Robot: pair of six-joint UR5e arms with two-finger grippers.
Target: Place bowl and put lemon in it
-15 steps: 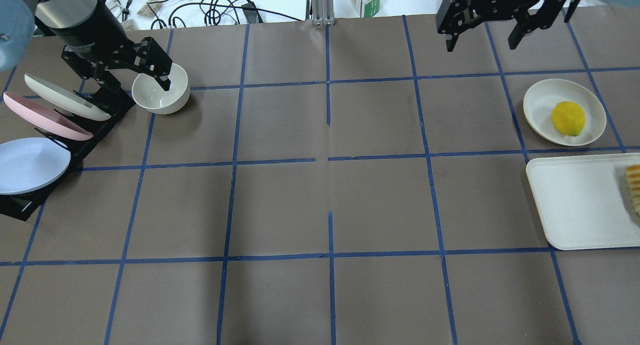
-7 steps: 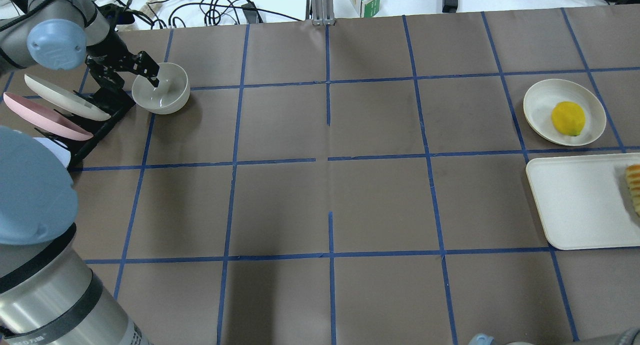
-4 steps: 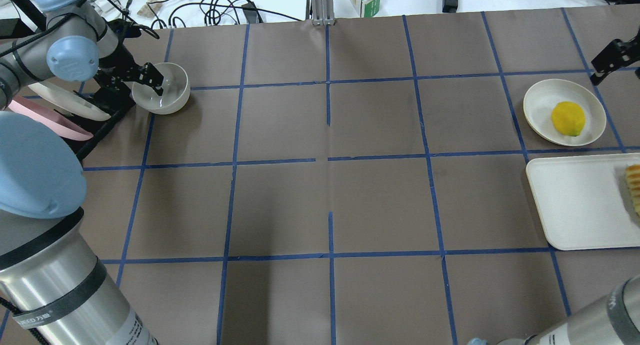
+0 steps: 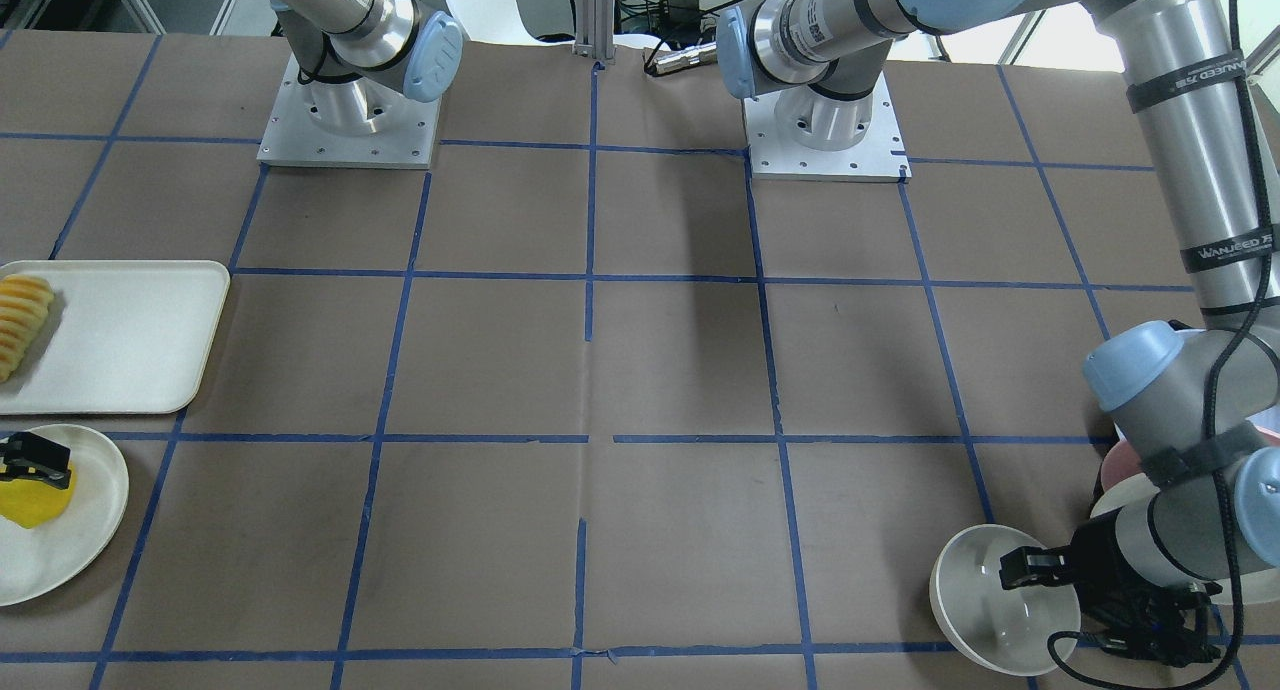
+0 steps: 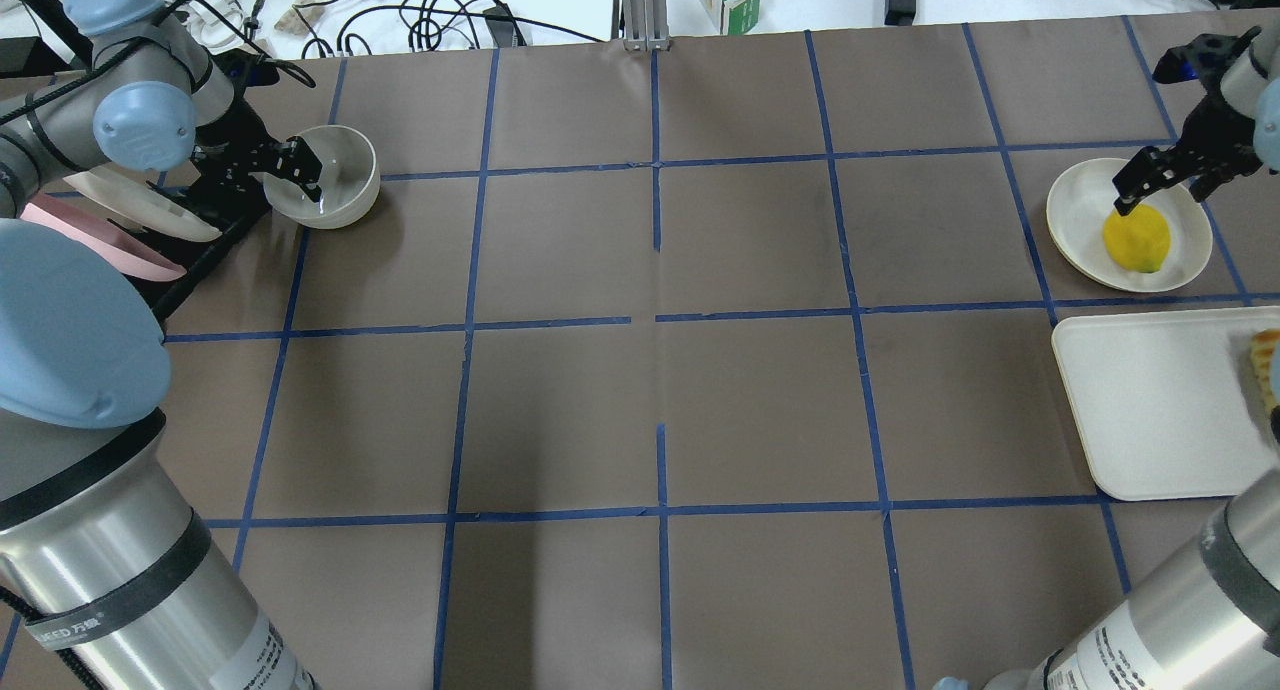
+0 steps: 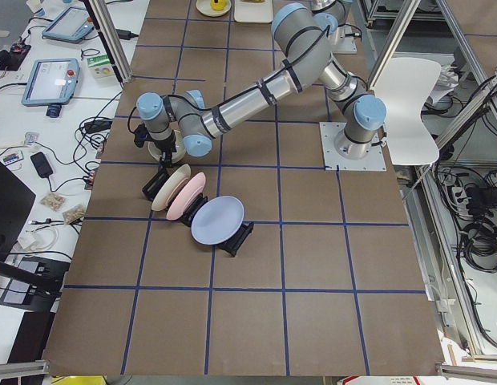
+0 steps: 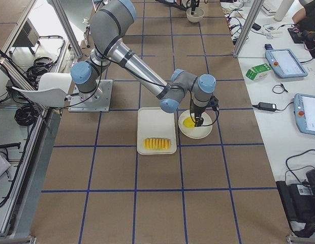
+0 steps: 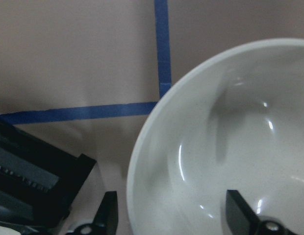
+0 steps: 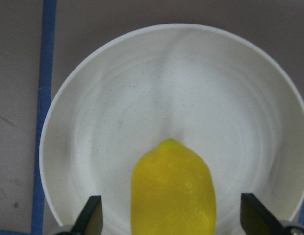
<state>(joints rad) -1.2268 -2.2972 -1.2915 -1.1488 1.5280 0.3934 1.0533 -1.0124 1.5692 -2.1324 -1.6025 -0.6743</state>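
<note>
Overhead exterior view: my left gripper (image 5: 290, 167) straddles the rim of the off-white bowl (image 5: 345, 170), jaws apart, one finger inside and one outside, at the table's far left beside the plate rack (image 5: 205, 250). At far right, my right gripper (image 5: 1153, 183) hangs spread over the lemon (image 5: 1137, 237) on its shallow cream plate (image 5: 1075, 205), not touching the lemon.

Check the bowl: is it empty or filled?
Empty. The bowl shows a bare inside in the left wrist view; the lemon lies on the plate.
</note>
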